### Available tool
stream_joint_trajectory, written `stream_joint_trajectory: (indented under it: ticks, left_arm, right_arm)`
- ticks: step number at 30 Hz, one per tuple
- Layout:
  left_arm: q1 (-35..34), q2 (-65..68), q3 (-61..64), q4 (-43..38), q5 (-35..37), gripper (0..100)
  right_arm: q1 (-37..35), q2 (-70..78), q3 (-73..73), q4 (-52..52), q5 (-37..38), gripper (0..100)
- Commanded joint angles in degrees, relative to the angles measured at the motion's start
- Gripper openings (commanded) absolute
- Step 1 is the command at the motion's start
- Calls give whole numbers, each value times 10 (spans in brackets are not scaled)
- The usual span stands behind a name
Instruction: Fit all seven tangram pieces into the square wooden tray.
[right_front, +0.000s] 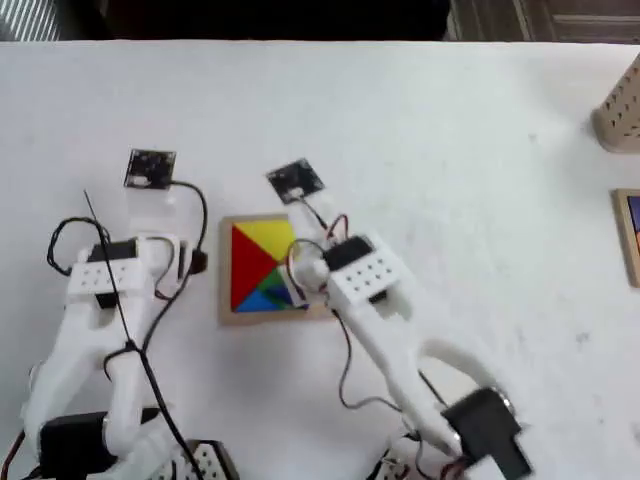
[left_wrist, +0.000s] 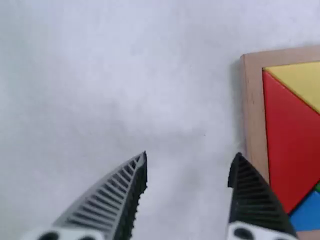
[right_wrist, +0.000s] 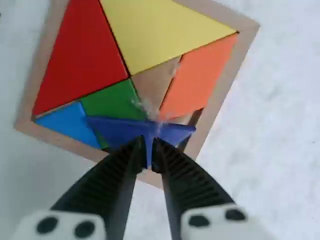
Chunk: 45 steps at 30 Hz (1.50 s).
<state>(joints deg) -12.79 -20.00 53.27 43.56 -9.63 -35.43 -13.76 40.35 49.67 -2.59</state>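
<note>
1. the square wooden tray (right_front: 225, 272) lies flat on the white counter (right_front: 420, 150), a little toward 9 o'clock from the counter's middle as the high view has it.
2. inside it, in that view, a yellow triangle (right_front: 268, 238) fills the 12 o'clock side and a red triangle (right_front: 247, 265) the 9 o'clock side, and the two meet along a diagonal. a green piece (right_front: 268, 284) and a light blue piece (right_front: 256, 300) sit toward 6 o'clock.
3. from the right wrist you can also see an orange piece (right_wrist: 200, 75) lying flat against the yellow triangle's other edge, with a patch of bare tray floor (right_wrist: 152, 85) between orange, green and yellow.
4. a dark blue piece (right_wrist: 125, 129) sits across the green piece and the edge of that bare patch. it looks tilted rather than seated, and i cannot tell whether it touches the tray.
5. the right hand (right_wrist: 148, 147) is clenched on the dark blue piece, both fingers pinching it near the tray's rim. in the high view this arm comes in from 5 o'clock and covers the tray's 3 o'clock side.
6. the left hand (left_wrist: 190, 172) is released, fingers spread wide and holding nothing, over bare counter just beside the tray's 9 o'clock rim. one fingertip (left_wrist: 242, 175) is close to the wood.
7. at the counter's 3 o'clock edge stand a perforated wooden block (right_front: 620, 105) and, toward 4 o'clock, part of a wooden-framed board (right_front: 628, 235), both well apart from the tray.
</note>
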Motion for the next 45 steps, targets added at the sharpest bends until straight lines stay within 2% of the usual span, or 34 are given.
stream_joint_trajectory:
  ticks: [1,5,8,11,17,21,33,45]
  left_arm:
    - [-5,-17,-6,-10,-2,268]
    - [-5,-17,-6,-10,-2,268]
    - [-4,-17,-7,-10,-2,268]
    - [-5,-17,-7,-10,-2,268]
    - [-6,-17,-7,-10,-2,268]
    - [-6,-17,-7,-11,-2,268]
    - [-6,-17,-7,-11,-2,268]
    - [-6,-17,-7,-11,-2,268]
  right_arm:
    - [-5,-98,28,-15,-8,19]
    - [-72,-175,94,-22,-11,23]
    - [-123,-186,144,-83,-11,23]
    - [-126,-171,164,-133,-12,21]
    - [-124,-107,156,-139,-31,23]
    - [-108,-86,149,-134,-31,22]
    - [12,-80,164,-92,18,22]
    - [33,-90,161,-78,28,20]
